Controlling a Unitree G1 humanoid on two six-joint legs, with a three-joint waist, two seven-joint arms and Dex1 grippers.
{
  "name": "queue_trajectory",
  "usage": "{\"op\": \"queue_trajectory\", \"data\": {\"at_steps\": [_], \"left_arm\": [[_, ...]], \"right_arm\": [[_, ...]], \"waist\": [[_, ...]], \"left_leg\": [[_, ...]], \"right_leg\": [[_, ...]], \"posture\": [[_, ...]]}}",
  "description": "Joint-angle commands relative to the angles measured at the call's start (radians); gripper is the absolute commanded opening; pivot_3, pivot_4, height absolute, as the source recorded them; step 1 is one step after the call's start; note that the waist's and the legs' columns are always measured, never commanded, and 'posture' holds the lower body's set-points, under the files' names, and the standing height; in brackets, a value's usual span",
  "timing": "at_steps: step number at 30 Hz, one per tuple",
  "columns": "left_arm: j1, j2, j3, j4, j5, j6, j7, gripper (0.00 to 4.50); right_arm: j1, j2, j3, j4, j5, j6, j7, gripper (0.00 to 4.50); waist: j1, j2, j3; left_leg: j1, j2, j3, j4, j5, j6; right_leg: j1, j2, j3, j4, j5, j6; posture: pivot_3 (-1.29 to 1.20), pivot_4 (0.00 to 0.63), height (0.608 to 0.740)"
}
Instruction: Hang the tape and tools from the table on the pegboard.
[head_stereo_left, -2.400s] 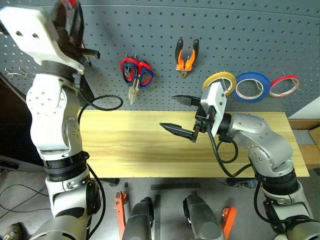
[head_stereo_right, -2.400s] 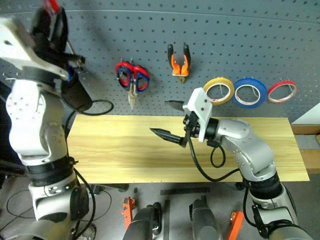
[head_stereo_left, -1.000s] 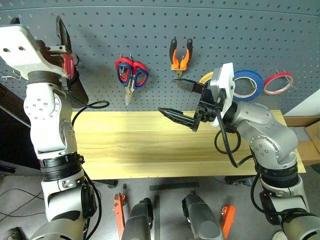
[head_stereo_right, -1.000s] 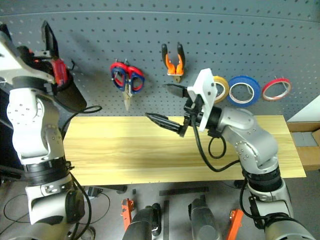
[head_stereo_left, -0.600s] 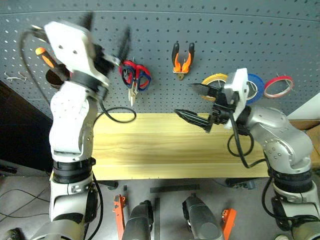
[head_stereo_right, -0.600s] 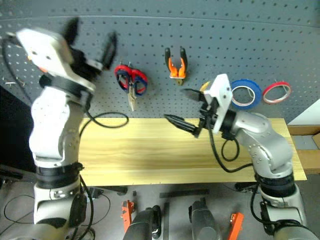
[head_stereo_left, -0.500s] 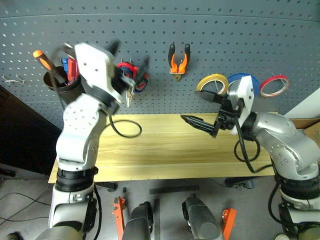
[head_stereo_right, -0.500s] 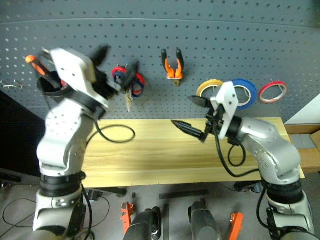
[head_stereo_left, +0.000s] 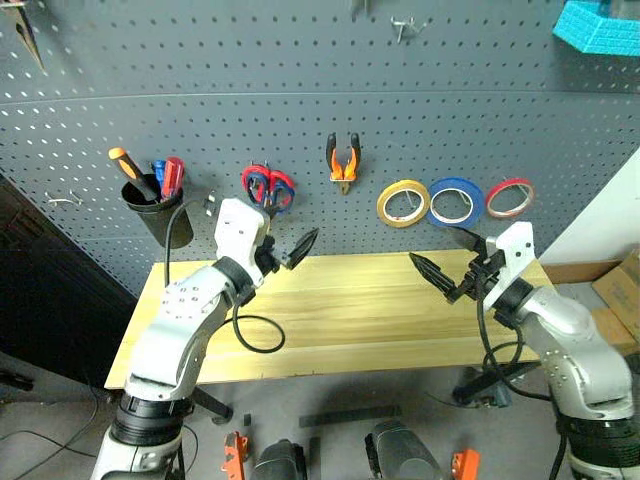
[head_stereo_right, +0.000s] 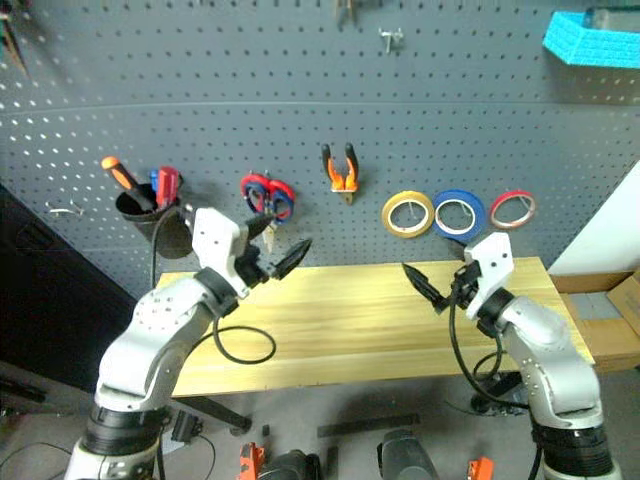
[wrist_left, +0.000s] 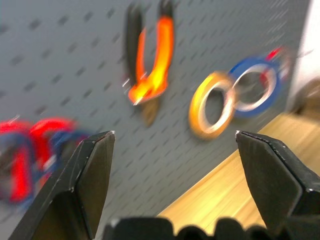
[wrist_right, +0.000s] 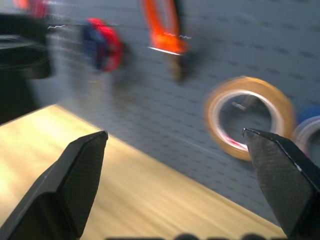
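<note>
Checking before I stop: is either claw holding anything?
No. The left claw and right claw are both open and empty above the light wooden table.

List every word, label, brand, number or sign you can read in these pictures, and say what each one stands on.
None: no readable text shows on the pegboard, the tape, the pliers, the table or either arm.

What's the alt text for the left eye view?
Both open grippers, left gripper and right gripper, hang empty over the bare table. On the pegboard behind hang scissors, pliers and yellow tape.
</note>
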Motion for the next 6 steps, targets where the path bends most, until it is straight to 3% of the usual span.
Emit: {"op": "queue_trajectory", "data": {"at_steps": [1, 6], "left_arm": [[0.080, -0.018, 0.031, 0.069, 0.061, -0.096, 0.026, 4.11], [0.186, -0.037, 0.062, 0.153, 0.131, -0.185, 0.074, 4.11]], "right_arm": [[0.026, 0.041, -0.006, 0.099, -0.082, -0.145, -0.051, 4.50], [0.059, 0.084, 0.007, 0.227, -0.154, -0.255, -0.083, 4.50]], "waist": [[0.001, 0.003, -0.008], [0.004, 0.004, -0.020]], "left_leg": [[0.001, 0.000, 0.000, 0.000, 0.000, 0.000], [0.000, 0.000, -0.002, 0.001, 0.000, 0.000]], "right_leg": [[0.001, 0.001, 0.000, 0.000, 0.000, 0.000], [0.001, 0.000, 0.001, 0.000, 0.000, 0.000]], "posture": [[-0.22, 0.038, 0.740], [-0.20, 0.027, 0.740]]}}
